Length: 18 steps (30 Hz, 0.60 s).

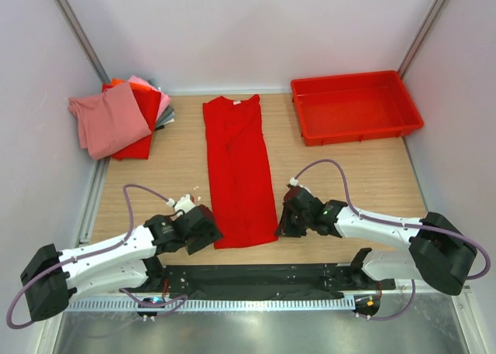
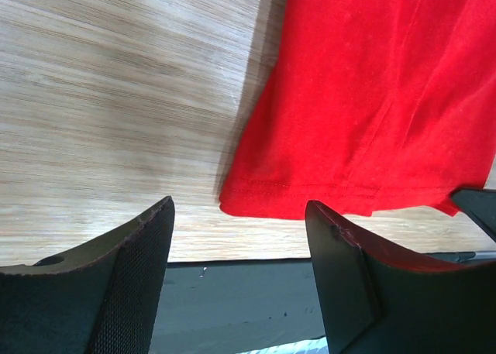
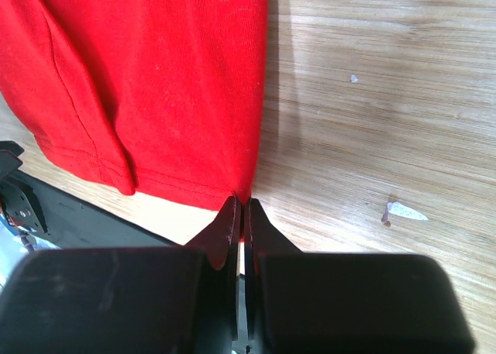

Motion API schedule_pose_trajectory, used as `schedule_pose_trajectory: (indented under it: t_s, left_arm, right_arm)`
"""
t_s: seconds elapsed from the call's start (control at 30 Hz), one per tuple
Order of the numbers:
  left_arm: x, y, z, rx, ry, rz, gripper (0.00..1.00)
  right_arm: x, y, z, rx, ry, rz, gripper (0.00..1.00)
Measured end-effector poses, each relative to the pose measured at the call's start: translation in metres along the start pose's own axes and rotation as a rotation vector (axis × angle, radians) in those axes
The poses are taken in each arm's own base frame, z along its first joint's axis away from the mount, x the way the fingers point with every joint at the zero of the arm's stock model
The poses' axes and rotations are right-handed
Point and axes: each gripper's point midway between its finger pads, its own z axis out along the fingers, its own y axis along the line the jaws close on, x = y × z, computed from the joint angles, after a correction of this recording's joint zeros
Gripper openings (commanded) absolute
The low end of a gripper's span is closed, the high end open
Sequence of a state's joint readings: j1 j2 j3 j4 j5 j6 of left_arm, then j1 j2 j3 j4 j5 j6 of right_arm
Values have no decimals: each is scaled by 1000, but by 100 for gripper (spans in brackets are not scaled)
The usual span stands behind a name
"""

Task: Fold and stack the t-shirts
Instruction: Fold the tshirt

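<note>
Left claw (image 2: 239, 208) wide open, empty, just off the near-left hem corner of the red shirt (image 1: 240, 176). Right claw (image 3: 241, 207) fully closed, tips at the near-right hem corner; can't tell if cloth is pinched. Shirt lies flat, folded lengthwise, mid-table (image 1: 333, 168). Folded shirts (image 1: 124, 122) piled far left, red tray (image 1: 356, 106) far right.

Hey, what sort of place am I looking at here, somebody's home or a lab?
Probably a robot lab work cell, not a home: a left arm and right arm are bolted to a wooden table boxed in by plain white walls, with a red t-shirt laid flat.
</note>
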State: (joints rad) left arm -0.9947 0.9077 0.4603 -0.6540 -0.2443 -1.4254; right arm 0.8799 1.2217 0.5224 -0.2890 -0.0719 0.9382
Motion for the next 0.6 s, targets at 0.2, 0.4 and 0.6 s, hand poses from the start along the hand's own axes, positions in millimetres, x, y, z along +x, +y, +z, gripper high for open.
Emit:
schedule_pose_trajectory:
  t_s: [0.2, 0.4, 0.6]
  left_arm:
    - [4, 7, 13, -35, 3, 10, 51]
    - [12, -1, 22, -14, 17, 16, 11]
    - [21, -5, 17, 23, 31, 46, 0]
  right_arm:
    - [0, 0, 0, 2, 1, 0, 1]
    - [2, -4, 2, 12, 9, 1, 1]
    - [6, -7, 2, 17, 14, 2, 1]
